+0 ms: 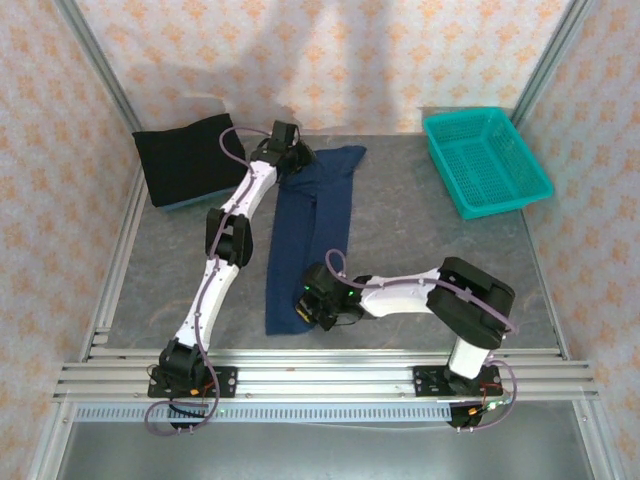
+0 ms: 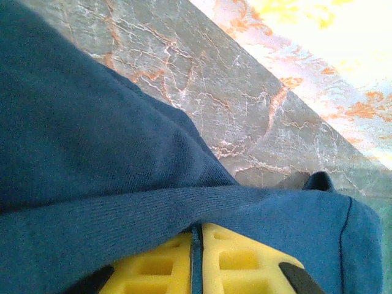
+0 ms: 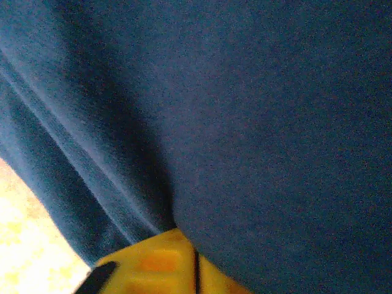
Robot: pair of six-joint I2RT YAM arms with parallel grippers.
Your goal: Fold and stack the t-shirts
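Note:
The navy blue t-shirt [image 1: 312, 225] lies as a long narrow strip down the middle of the table, no print showing. My left gripper [image 1: 293, 160] sits at its far end. In the left wrist view its yellow pads [image 2: 153, 266] stand almost together, with a thin fold of navy cloth [image 2: 92, 153] pinched between them at the left gripper [image 2: 196, 237]. My right gripper [image 1: 312, 303] is low at the strip's near end. There navy cloth [image 3: 245, 122] drapes over the tips of the right gripper [image 3: 196, 260], whose pads are nearly closed. The black t-shirt [image 1: 190, 160] lies folded at the far left.
A teal mesh basket [image 1: 486, 160] stands at the far right corner. The grey marbled table [image 1: 420, 260] is bare between the strip and the basket. Patterned walls and aluminium rails enclose the table on all sides.

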